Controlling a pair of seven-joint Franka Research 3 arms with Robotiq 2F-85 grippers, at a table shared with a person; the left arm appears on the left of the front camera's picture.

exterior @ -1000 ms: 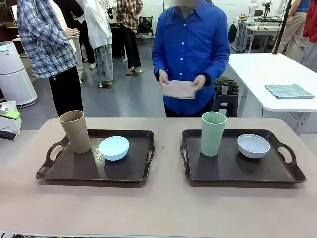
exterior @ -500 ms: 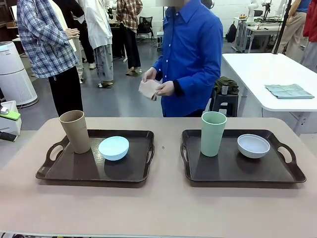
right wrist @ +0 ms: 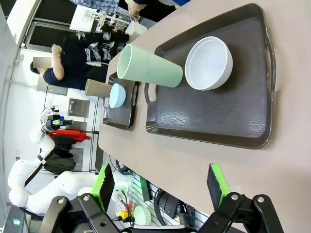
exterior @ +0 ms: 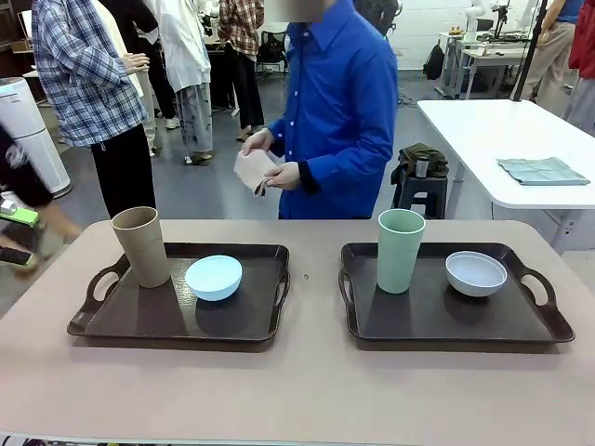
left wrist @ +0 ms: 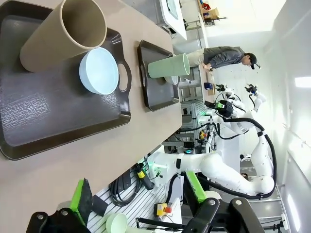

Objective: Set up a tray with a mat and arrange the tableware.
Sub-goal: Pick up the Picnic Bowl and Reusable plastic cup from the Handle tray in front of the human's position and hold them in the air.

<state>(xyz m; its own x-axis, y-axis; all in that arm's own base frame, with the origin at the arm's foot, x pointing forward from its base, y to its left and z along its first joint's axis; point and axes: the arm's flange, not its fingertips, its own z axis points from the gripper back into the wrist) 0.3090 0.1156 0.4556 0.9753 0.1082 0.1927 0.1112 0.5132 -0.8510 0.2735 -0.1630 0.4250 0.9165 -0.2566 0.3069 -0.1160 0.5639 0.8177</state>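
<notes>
Behind the counter's [exterior: 307,395] far edge, the person [exterior: 339,102] is now turning toward the left tray [exterior: 167,321], where the tan cup [exterior: 141,246] and blue bowl [exterior: 213,277] are sitting. The person is holding the mat [exterior: 249,172], maybe bringing it there. Meanwhile the left tool [left wrist: 138,191] and the right tool [right wrist: 160,184] are hanging wide open, holding nothing.

Each tray [exterior: 139,318] holds cup [exterior: 141,246] left of bowl [exterior: 213,277].
</notes>
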